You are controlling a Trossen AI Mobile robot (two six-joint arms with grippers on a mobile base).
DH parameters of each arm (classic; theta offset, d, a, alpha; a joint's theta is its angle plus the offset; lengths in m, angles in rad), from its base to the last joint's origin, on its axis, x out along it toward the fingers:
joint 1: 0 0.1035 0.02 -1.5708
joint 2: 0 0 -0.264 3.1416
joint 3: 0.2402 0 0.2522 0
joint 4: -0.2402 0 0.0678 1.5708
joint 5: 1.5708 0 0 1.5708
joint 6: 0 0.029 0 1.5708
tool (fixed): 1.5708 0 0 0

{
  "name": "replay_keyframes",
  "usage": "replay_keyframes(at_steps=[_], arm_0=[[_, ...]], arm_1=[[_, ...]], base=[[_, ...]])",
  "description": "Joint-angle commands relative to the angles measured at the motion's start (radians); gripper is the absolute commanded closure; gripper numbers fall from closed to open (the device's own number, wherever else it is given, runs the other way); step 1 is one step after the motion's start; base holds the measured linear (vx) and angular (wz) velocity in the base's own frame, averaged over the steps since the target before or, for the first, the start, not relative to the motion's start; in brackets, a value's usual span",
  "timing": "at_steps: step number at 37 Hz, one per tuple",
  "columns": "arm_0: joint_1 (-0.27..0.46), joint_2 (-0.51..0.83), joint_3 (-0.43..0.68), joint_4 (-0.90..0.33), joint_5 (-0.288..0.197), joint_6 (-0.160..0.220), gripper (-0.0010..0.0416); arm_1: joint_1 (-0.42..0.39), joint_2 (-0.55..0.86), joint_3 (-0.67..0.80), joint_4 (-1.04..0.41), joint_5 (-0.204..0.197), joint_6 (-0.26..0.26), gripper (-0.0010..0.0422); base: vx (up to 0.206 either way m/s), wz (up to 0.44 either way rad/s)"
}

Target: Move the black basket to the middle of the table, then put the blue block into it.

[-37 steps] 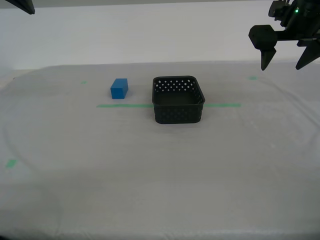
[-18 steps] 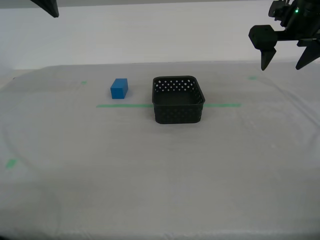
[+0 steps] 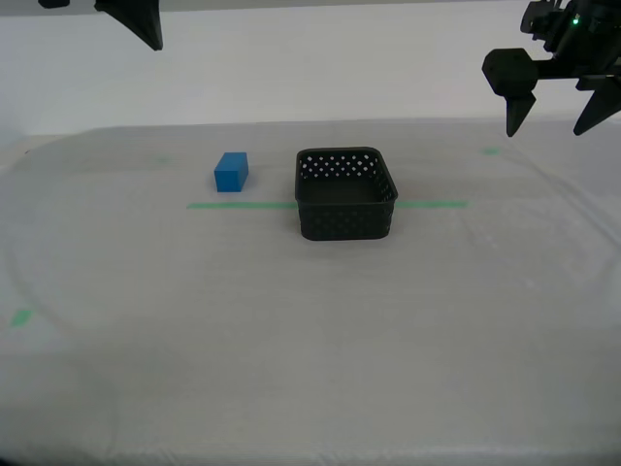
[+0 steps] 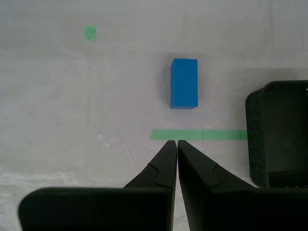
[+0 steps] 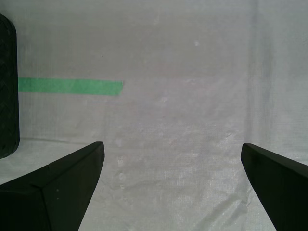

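The black basket (image 3: 346,221) stands on the green tape line (image 3: 243,205) near the middle of the table (image 3: 291,340). The blue block (image 3: 231,172) lies on the cloth to the basket's side, toward the exterior view's left. My first gripper (image 3: 546,131) hangs open and empty high at the exterior view's right; its wrist view shows wide-apart fingers (image 5: 172,146), the tape's end (image 5: 70,86) and the basket's edge (image 5: 7,86). My second gripper (image 3: 150,39) is high at the exterior view's left, shut and empty (image 4: 177,141), above the tape (image 4: 199,134), short of the block (image 4: 184,83), with the basket (image 4: 279,134) beside.
Small green tape bits lie on the cloth at the far left (image 3: 161,160), far right (image 3: 490,150) and near left (image 3: 20,316). A white wall stands behind the table. The cloth is wrinkled toward the front edge.
My second gripper has moved toward the exterior view's right along the top edge. My first gripper, the basket and the block have not moved.
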Motion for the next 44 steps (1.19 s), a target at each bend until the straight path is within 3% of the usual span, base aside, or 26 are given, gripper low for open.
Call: replay_keyframes(at_steps=[1, 6, 11, 30, 44], arm_0=[[0.001, 0.000, 0.001, 0.000, 0.003, 0.001, 0.0007], [0.001, 0.000, 0.001, 0.000, 0.002, 0.001, 0.0007], [0.001, 0.000, 0.001, 0.007, 0.002, 0.001, 0.0007], [0.001, 0.000, 0.001, 0.022, 0.002, 0.001, 0.0007], [0.001, 0.000, 0.001, 0.023, 0.002, 0.001, 0.0007]], arm_1=[[-0.010, 0.032, 0.010, 0.006, 0.003, -0.013, 0.0412], [-0.017, 0.069, 0.014, 0.025, 0.006, -0.013, 0.0401], [-0.025, 0.095, 0.014, 0.036, 0.006, -0.013, 0.0360], [-0.026, 0.114, 0.018, 0.118, 0.006, 0.036, 0.0142], [-0.025, 0.116, 0.017, 0.160, 0.006, 0.058, 0.0008]], base=[[0.000, 0.000], [0.000, 0.000], [0.000, 0.000], [0.000, 0.000], [0.000, 0.000]])
